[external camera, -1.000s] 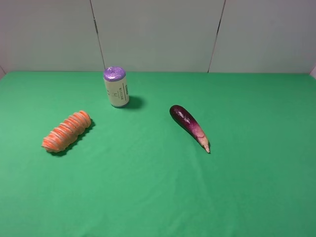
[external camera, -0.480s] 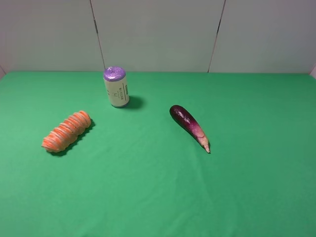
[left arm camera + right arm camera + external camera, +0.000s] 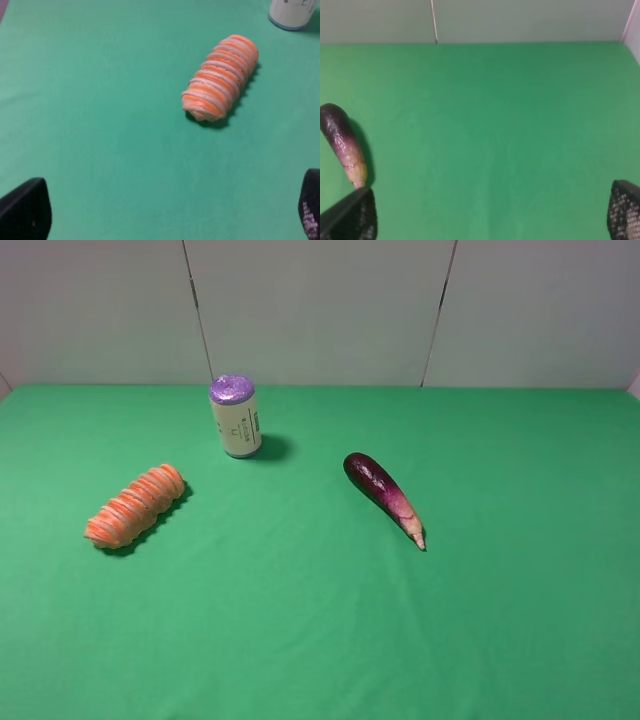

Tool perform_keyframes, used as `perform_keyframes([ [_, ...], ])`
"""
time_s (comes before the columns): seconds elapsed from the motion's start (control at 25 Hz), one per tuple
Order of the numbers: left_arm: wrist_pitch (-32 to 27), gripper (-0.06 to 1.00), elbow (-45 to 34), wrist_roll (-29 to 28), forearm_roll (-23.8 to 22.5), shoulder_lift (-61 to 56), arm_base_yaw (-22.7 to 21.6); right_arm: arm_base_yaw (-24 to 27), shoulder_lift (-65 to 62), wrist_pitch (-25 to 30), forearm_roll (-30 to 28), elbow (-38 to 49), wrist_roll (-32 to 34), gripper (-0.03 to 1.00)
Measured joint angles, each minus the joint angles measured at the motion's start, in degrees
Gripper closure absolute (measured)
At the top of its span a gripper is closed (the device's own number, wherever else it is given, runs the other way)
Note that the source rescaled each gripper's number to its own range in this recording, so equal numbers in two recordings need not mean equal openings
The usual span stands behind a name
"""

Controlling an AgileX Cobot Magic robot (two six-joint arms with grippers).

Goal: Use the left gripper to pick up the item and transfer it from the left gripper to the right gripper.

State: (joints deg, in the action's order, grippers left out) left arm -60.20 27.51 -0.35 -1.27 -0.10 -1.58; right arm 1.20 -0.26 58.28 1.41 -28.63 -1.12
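The orange spiral-ribbed item (image 3: 135, 505) is lying on its side on the green cloth (image 3: 300, 630), untouched. Seen from the high camera it is sitting left of the purple-topped can (image 3: 235, 417) and nearer the camera, well apart from it, with its farther end slanting toward the can. The can is standing upright near the back edge of the cloth. A dark purple eggplant (image 3: 383, 495) is lying right of the can, also nearer the camera, its pale tip pointing away from the can.

The left gripper (image 3: 167, 210) is hanging over the cloth with its jaws spread wide and nothing between them; the item is lying ahead of it, clear of both fingers (image 3: 25, 212). The right gripper (image 3: 486, 215) is likewise gaping wide and holding nothing, with the eggplant's pale end showing just beyond one fingertip.
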Motion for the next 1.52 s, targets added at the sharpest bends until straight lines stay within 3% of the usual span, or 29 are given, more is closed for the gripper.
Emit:
perform_keyframes([
  [0.28,-0.8,-0.06,2.2,0.0,0.0,2.2,0.0,0.0,0.0,0.0,0.0,0.0,0.0,-0.03],
  [0.68,-0.7,-0.06,11.0,0.4,0.0,24.7,0.0,0.0,0.0,0.0,0.0,0.0,0.0,-0.03],
  [1.04,4.5,-0.06,12.7,3.1,0.8,45.6,-0.1,0.0,0.0,0.0,0.0,0.0,0.0,-0.03],
  [1.52,17.1,-0.06,12.7,14.7,5.3,67.3,0.0,0.0,0.0,0.0,0.0,0.0,0.0,-0.03],
])
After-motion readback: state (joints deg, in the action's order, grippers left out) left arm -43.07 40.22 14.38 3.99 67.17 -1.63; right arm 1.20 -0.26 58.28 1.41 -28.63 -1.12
